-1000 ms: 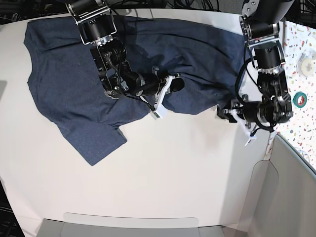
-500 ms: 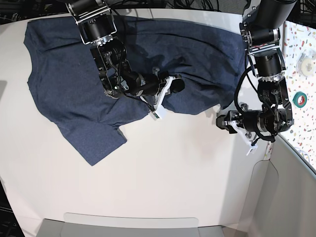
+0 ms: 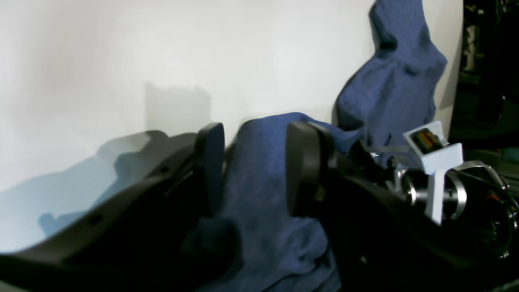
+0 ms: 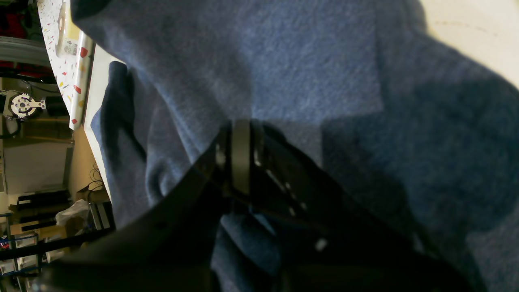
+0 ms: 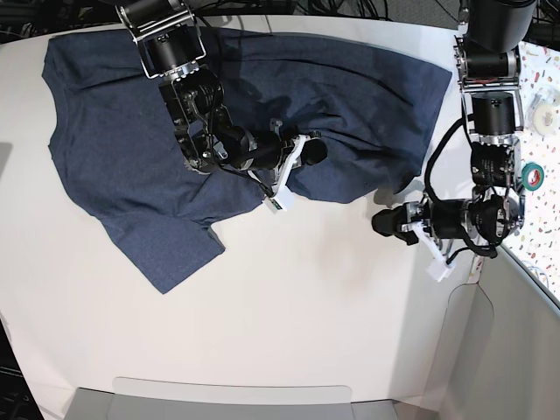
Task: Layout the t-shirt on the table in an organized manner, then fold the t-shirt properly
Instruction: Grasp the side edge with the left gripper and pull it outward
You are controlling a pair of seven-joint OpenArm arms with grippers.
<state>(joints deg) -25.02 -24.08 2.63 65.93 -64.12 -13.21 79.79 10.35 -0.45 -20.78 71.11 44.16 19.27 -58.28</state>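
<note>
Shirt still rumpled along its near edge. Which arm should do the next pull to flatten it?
Probably the right. The right gripper is shut on the t-shirt at its rumpled edge. The left gripper stands open over bare table, beside the corner, gripping nothing.
</note>
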